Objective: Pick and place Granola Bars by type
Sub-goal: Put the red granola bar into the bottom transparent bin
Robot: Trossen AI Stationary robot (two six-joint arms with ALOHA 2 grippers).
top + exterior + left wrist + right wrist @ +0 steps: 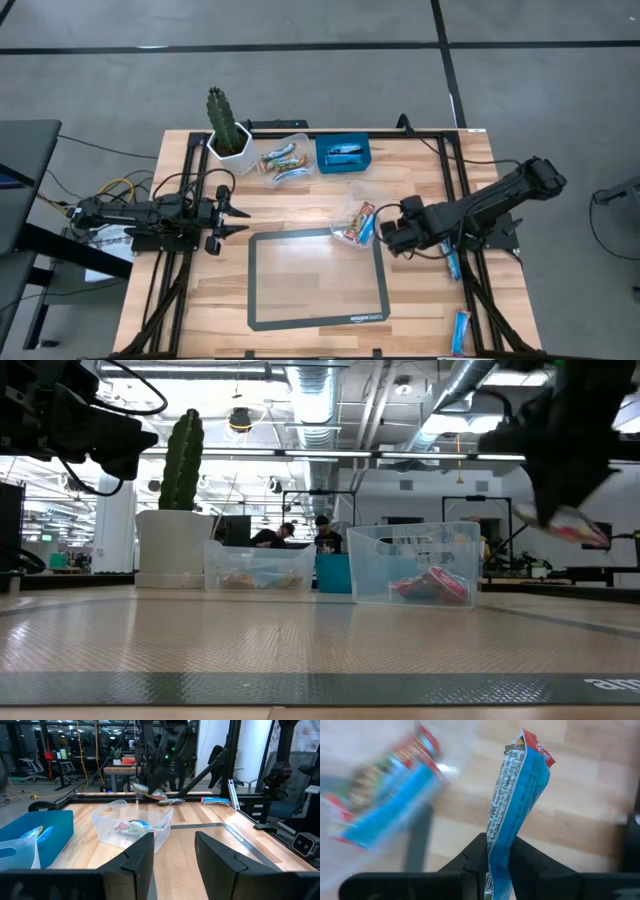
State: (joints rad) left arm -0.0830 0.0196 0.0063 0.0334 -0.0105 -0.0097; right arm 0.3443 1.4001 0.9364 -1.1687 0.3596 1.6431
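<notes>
Beside clear tub [357, 212], right claw [501, 851] pinching blue granola bar [517, 800], left claw [174, 852] idle

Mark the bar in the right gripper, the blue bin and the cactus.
Held granola bar [517, 805], right wrist view, mid-wrapper.
Blue bin [344, 167], high view, near rim.
Cactus [181, 460], low view, mid-stem.

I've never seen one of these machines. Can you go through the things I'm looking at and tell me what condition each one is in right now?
Right end effector: shut on a blue granola bar, beside the near clear tub.
Left end effector: open, empty, waiting at the table's left.
Near clear tub: holds red-and-blue bars.
Far clear tub: holds several bars.
Blue bin: holds a blue bar.
Two loose bars: lying at the table's right edge.
</notes>
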